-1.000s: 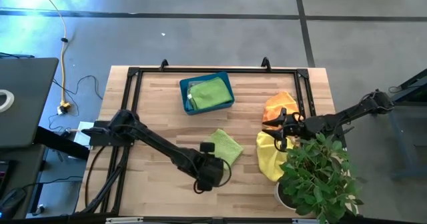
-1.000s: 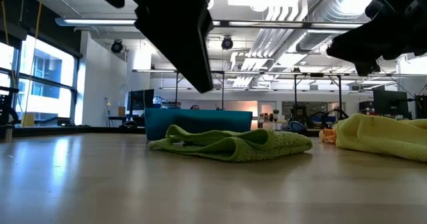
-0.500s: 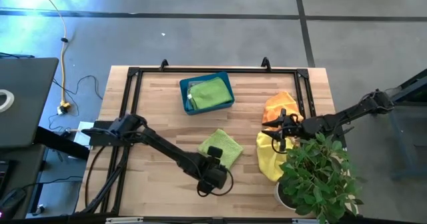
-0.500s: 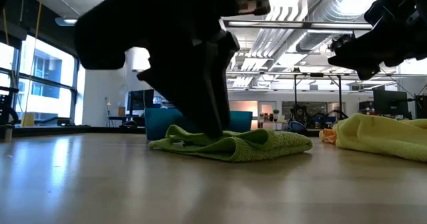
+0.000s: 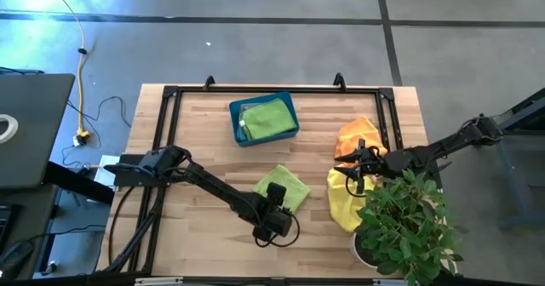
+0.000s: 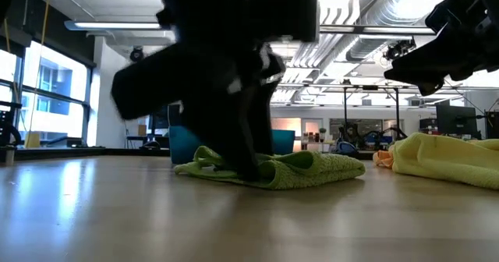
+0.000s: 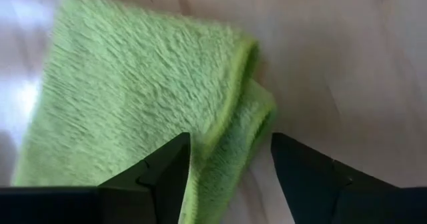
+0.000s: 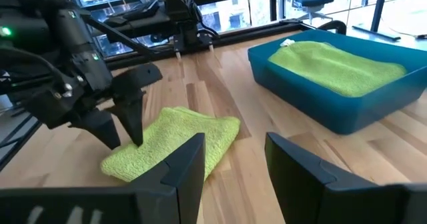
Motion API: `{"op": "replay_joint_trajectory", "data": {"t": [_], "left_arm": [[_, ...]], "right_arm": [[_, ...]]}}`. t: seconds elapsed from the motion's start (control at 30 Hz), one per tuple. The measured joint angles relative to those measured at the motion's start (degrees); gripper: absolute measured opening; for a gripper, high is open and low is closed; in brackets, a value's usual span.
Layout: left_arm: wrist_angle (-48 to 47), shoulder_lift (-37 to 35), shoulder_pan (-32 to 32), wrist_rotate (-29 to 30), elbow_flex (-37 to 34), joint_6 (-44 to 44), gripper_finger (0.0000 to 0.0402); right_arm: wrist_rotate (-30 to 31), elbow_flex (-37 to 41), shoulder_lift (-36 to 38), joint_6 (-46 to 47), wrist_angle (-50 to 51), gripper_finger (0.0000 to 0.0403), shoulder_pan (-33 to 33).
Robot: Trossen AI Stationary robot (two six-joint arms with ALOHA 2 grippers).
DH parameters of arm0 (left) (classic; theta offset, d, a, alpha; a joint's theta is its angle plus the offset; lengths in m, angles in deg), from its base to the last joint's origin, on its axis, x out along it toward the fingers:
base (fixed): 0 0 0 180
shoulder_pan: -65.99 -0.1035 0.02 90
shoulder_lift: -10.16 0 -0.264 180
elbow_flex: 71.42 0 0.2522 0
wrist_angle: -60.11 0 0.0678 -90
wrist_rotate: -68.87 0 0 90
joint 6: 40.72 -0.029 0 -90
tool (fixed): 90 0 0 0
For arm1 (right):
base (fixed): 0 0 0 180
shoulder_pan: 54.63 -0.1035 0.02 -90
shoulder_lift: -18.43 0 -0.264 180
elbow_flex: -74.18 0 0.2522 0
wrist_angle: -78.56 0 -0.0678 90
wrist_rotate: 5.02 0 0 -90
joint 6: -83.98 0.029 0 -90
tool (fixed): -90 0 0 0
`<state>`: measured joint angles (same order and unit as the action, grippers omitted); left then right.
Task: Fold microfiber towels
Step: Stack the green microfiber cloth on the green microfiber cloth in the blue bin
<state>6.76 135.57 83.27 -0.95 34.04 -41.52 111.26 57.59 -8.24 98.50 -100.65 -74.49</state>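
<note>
Lowered since a second ago, the left gripper (image 7: 230, 167) stands with fingers spread astride a corner of the folded lime green towel (image 5: 284, 185) mid-surface. Behind sits the teal bin (image 5: 289, 133). Right gripper (image 8: 233, 164) hovers open over the yellow towel (image 5: 343, 203), near the plant (image 5: 409, 226).

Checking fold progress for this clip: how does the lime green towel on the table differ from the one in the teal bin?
The lime green towel on the table lies folded on bare wood, its layered edge between the open left claw. The lime green towel in the teal bin sits inside the bin's walls, away from both arms. Both share colour and fuzzy texture.
</note>
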Motion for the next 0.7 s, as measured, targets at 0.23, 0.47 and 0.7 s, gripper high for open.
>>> {"op": "replay_joint_trajectory", "data": {"t": [0.23, 0.47, 0.7], "left_arm": [[0.4, 1.4, -0.9, -0.9, 0.2, -0.4, 0.0202], [0.6, 1.6, -1.1, -2.4, 0.2, 1.5, 0.0125], [1.3, 1.8, -1.0, -2.3, 0.1, 4.0, 0.0012]], "right_arm": [[-0.1, 0.0, 0.0, 0.0, 0.4, 0.0149, 0.0], [-0.2, 0.0, 0.0, 0.0, 0.5, 0.0149, 0.0], [-0.1, 0.0, 0.0, 0.0, 0.5, 0.0149, 0.0]]}}
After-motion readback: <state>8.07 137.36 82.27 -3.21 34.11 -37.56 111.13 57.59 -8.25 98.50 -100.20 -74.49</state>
